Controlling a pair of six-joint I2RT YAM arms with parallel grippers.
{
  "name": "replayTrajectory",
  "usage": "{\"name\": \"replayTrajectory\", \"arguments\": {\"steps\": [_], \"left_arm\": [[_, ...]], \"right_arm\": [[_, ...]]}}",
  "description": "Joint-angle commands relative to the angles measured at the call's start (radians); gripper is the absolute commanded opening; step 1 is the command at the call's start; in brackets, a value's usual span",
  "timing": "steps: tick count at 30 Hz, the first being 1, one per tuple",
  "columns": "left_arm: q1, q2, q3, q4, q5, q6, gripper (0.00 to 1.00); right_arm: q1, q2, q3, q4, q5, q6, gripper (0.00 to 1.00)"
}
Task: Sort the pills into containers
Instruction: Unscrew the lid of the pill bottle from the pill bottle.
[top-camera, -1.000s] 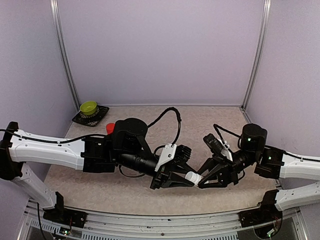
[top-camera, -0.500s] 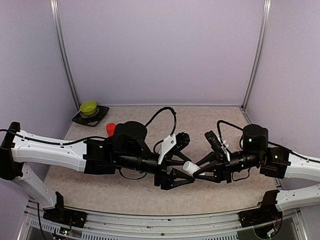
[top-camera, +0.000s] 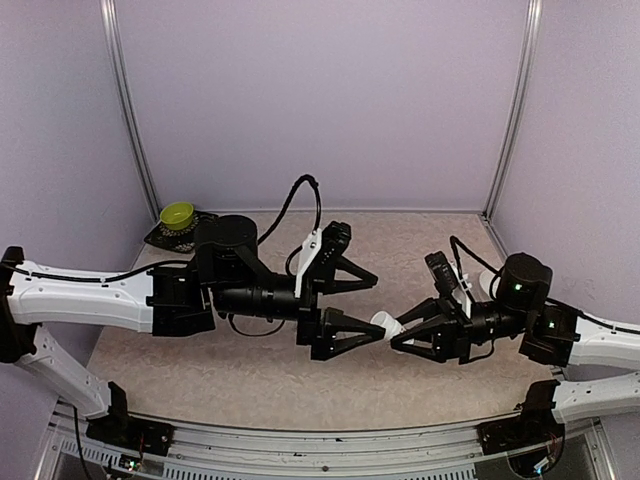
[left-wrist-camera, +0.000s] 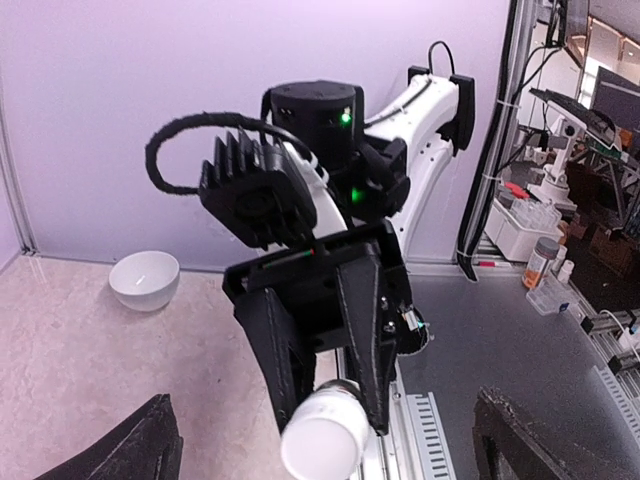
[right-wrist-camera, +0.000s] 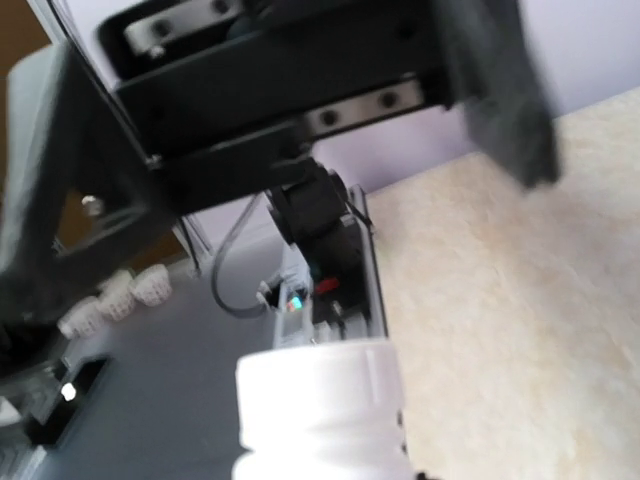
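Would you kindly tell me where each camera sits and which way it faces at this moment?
Top external: above and behind the robot, looking down at the table; left arm and right arm show.
Left wrist: facing the right gripper shut on the white bottle; own open fingertips at the bottom corners.
Right wrist: facing the left gripper over the bottle; own fingers hardly visible.
Shared: all three show the white bottle.

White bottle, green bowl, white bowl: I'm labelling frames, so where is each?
white bottle (left-wrist-camera: 325, 445), left wrist view, cap top.
green bowl (top-camera: 177, 213), top view, inside.
white bowl (left-wrist-camera: 145, 296), left wrist view, outer wall.
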Motion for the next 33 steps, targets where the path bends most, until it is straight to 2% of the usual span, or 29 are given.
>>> {"name": "replayTrajectory", "arguments": {"steps": [1, 4, 9, 14, 33], "left_arm": [[0.024, 0.035, 0.023, 0.134, 0.074, -0.061, 0.99], [0.026, 0.072, 0.048, 0.165, 0.052, -0.106, 0.99], [0.022, 0.112, 0.068, 0.227, 0.041, -0.170, 0.99], [0.018, 0.126, 0.077, 0.255, 0.055, -0.189, 0.93], [0.006, 0.178, 0.128, 0.267, 0.081, -0.184, 0.93]], "right_arm": [[0.003, 0.026, -0.041, 0.272, -0.014, 0.120, 0.00], [0.004, 0.046, -0.058, 0.366, 0.022, 0.143, 0.00], [0.007, 0.067, -0.072, 0.426, 0.131, 0.143, 0.00], [0.006, 0.066, -0.094, 0.452, 0.206, 0.142, 0.00], [0.007, 0.108, -0.114, 0.493, 0.197, 0.159, 0.00]]}}
